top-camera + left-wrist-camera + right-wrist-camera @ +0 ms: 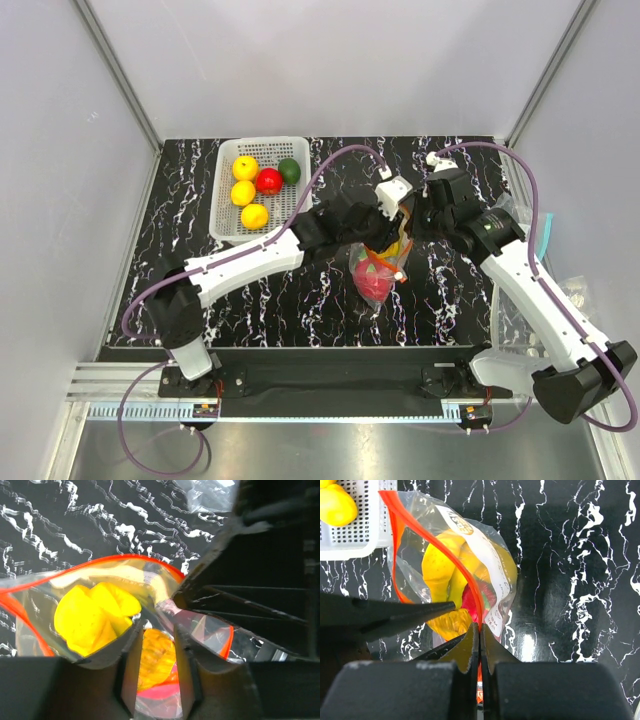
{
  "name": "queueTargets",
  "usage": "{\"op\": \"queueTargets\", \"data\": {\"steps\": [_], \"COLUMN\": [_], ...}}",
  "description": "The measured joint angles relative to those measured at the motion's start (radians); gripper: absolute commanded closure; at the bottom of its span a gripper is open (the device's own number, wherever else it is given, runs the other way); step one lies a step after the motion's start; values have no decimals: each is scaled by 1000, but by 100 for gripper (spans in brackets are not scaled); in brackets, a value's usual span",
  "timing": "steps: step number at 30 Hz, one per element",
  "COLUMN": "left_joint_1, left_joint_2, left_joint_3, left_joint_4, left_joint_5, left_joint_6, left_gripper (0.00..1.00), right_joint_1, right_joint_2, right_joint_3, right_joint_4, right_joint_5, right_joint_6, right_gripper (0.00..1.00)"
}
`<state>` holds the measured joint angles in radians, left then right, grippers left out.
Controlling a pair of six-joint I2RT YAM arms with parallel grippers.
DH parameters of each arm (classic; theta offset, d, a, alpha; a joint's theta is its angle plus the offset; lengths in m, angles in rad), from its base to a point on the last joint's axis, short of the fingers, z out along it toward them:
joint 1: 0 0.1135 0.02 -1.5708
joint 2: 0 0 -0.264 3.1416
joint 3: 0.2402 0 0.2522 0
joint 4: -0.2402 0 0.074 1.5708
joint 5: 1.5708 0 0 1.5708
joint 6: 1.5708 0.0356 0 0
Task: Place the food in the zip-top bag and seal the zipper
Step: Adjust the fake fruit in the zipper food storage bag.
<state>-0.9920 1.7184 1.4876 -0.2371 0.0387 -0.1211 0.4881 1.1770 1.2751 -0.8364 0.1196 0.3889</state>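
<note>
left gripper (155,630), right gripper (479,630) on 1 zip-top bag (492,560), 5 fruits (244,193) in basket (262,141)

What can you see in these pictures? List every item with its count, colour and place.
zip-top bag: one, clear, table centre, between both hands
zipper: one, red-orange, bag's mouth, unsealed
banana bunch: one, yellow, in bag
dragon fruit: one, pink-red, in bag
round fruit: one, yellow-orange, in bag
basket: one, white mesh, table's far left
yellow fruits: three, yellow, basket
red fruit: one, red, basket
green fruit: one, green, basket
clear plastic: count unclear, table's right edge
table: one, black, white-veined
left hand: one, black, fingers apart at bag's mouth
right hand: one, black, shut on zipper
</note>
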Motion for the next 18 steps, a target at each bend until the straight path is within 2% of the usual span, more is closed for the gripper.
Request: {"op": "queueTargets", "data": {"steps": [4, 9, 12, 14, 18], "left_joint_1": [8, 13, 13, 14, 16], "left_joint_2": [-19, -117, -208, -246, -238], "left_joint_3": [0, -25, -68, -82, -81], "left_joint_4": [-55, -132, -133, -130, -108], "left_joint_5": [-12, -35, -56, -61, -61], "left_joint_6": [-14, -32, -43, -48, -43], "left_gripper": [52, 50, 57, 65, 80], "right_joint_1": [8, 9, 9, 9, 10], "right_joint_2": [-11, -27, -27, -27, -27], "right_joint_3": [0, -1, -6, -9, -11], "right_joint_4": [2, 2, 7, 11, 17], "right_joint_5": [-6, -5, -5, -6, -6], "right_joint_6": [-4, -5, -5, -5, -5], "right_gripper": [100, 100, 100, 100, 100]}}
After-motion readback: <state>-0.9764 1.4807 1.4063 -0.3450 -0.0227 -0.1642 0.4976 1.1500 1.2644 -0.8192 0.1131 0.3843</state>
